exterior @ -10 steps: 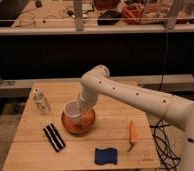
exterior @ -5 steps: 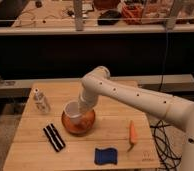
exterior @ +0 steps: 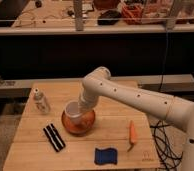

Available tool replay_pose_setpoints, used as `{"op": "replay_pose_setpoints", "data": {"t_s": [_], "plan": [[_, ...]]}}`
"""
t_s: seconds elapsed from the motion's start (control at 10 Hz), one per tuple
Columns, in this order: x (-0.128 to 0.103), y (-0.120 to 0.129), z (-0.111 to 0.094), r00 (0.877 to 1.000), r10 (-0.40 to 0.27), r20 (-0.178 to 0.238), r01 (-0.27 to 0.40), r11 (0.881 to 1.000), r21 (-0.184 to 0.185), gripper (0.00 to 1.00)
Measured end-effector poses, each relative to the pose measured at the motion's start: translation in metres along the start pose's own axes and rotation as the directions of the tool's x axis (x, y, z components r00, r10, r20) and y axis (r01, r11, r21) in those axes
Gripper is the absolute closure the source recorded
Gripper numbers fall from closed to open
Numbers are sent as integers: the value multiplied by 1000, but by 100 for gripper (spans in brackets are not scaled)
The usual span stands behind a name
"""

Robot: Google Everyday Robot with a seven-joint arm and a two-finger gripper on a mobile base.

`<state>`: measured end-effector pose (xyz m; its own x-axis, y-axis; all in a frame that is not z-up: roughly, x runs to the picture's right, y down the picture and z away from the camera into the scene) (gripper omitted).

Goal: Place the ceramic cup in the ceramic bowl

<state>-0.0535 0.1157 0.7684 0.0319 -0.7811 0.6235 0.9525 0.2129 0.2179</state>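
The orange ceramic bowl [exterior: 78, 125] sits on the wooden table [exterior: 110, 145], left of centre. The white ceramic cup [exterior: 73, 111] is inside the bowl's rim, at its upper part. My gripper [exterior: 81, 107] comes down from the white arm [exterior: 135, 97] and is right at the cup, over the bowl. The arm's end hides the fingers and part of the cup.
A small clear bottle [exterior: 40, 101] stands at the table's left. A black striped object [exterior: 54, 136] lies front left. A blue sponge [exterior: 106, 156] lies at the front. An orange carrot [exterior: 132, 132] lies at the right. Cables hang off the right edge.
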Motion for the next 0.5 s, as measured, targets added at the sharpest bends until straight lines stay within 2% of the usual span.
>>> {"op": "replay_pose_setpoints", "data": {"t_s": [0.2,0.5], "plan": [[0,0,-2,1000,4,-5,-4,1000,1,43],[1,-1,-3,1000,9,-11,-9,1000,2,50]]}}
